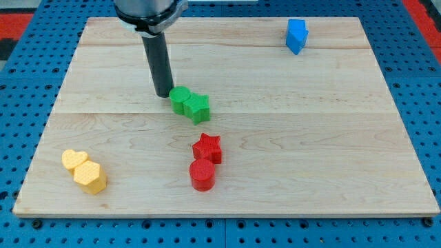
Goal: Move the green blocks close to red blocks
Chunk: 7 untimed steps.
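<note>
Pushing step: my tip just far-left of green blocks; no fingers, nothing held. Next: shove near-right toward red blocks.

Two green blocks lie touching near the frame's middle: a rounded green block on the left, a green star at its lower right. Below them, apart from the green pair, a red star sits just above a red cylinder; these two touch, lower centre
</note>
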Available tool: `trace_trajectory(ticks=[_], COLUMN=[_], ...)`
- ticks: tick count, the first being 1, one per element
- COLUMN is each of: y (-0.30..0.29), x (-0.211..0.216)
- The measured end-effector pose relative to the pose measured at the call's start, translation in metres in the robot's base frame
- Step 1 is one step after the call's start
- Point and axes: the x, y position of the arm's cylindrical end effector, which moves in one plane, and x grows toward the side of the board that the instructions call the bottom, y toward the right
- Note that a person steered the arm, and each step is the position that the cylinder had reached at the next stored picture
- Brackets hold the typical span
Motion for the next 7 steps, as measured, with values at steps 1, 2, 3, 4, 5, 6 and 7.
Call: trace_trajectory(ticks=[1,2,3,4,5,6,7], y=[0.006,0.018,0.030,0.057,0.089,0.090,0.100], x=[0.016,0.021,0.021,0.021,0.022,0.032,0.033])
